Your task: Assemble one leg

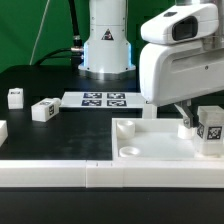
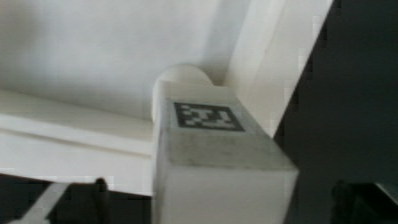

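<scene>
**Leg at the panel's corner, the arm low over it**

The leg (image 1: 208, 128) (image 2: 214, 160) stands tag-outward on the white panel (image 1: 150, 136), near the tabletop's (image 1: 60, 138) front edge at the exterior view's right. The arm (image 1: 180, 62) hangs just above it, with the fingers (image 1: 186, 122) down beside the leg. They are spread, not pinching the leg: the wrist view has the leg's tagged face in the middle, its rounded end close to a raised rim of the panel, and a dark pad shows on each side with a gap to the leg. The panel lies flat along the front edge, a round socket (image 1: 128, 152) in its near corner. Two spare legs (image 1: 15, 97) (image 1: 43, 110) sit well apart from it toward the edge at the exterior view's left. The marker board (image 1: 105, 99) lies mid-tabletop toward the back edge.
</scene>
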### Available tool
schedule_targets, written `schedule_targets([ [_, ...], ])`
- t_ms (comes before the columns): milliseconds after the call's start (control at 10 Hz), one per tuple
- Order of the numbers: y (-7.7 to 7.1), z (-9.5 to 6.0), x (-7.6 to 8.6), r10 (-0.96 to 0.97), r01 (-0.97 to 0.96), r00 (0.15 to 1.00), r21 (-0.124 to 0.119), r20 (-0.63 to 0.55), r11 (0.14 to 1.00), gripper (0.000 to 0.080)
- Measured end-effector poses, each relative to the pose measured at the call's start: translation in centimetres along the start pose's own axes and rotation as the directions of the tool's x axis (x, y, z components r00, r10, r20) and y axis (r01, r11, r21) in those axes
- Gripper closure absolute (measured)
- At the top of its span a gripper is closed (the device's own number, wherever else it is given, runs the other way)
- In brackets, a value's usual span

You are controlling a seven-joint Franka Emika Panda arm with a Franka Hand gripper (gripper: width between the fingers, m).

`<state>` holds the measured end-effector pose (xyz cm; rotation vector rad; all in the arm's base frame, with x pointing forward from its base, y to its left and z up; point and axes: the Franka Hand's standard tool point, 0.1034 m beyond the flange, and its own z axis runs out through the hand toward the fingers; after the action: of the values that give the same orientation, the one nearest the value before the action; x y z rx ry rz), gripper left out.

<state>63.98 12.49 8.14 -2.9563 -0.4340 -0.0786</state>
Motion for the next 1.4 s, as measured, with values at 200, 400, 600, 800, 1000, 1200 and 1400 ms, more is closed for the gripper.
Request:
schedule_targets([
  [200, 0.1, 0.0, 0.0, 0.000, 0.000, 1.000, -0.001, -0.001, 1.000, 0.0358],
  [400, 0.4, -0.1, 0.0, 0.003, -0.003, 1.000, -0.004, -0.003, 1.000, 0.0495],
  [600, 0.5, -0.1, 0.1, 0.030, -0.030, 1.000, -0.004, -0.004, 1.000, 0.0496],
  [800, 0.6, -0.1, 0.0, 0.143, -0.143, 0.990, 0.002, -0.005, 0.990, 0.0496],
  [1000, 0.9, -0.1, 0.0, 0.381, -0.380, 0.925, 0.015, -0.004, 0.925, 0.0496],
  [1200, 1.2, -0.1, 0.0, 0.611, -0.610, 0.792, 0.013, -0.005, 0.792, 0.0496],
  [1400, 1.4, 0.0, 0.1, 0.770, -0.770, 0.637, 0.020, -0.014, 0.638, 0.0496],
])
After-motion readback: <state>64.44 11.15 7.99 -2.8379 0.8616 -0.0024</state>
